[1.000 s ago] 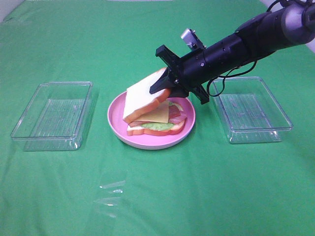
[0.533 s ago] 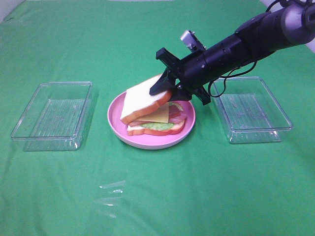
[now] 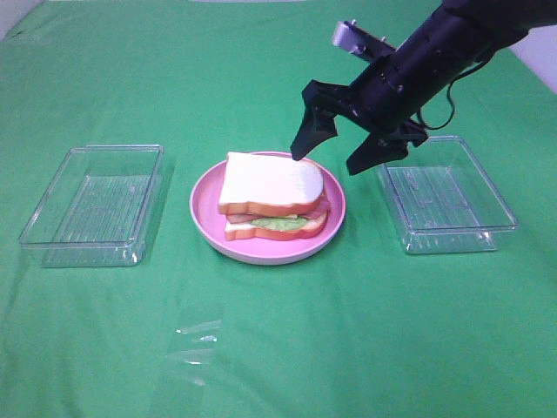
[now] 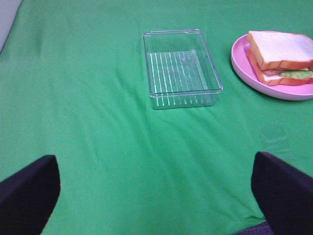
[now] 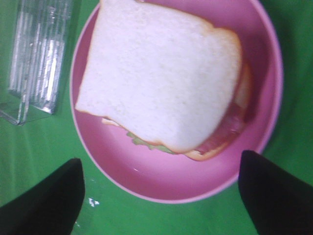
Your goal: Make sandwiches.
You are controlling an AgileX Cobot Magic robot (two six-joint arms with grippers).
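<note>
Sandwich [image 3: 271, 198]: stacked whole on the pink plate [image 3: 209, 218], mid-table [image 3: 278, 348] — between 2 clear trays [image 3: 94, 202].
Right hand [image 3: 341, 150]: fingers spread, empty, just above the plate's far edge.
Left hand [image 4: 156, 196]: spread — well apart.

obstacles: two trays [image 3: 94, 205] [image 3: 446, 194] flank plate [image 3: 261, 250] | front cloth [image 3: 278, 348] free

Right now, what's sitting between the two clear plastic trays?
The exterior high view shows the pink plate between the left tray and the right tray, carrying the finished sandwich. The open right gripper hovers above its far edge.
</note>
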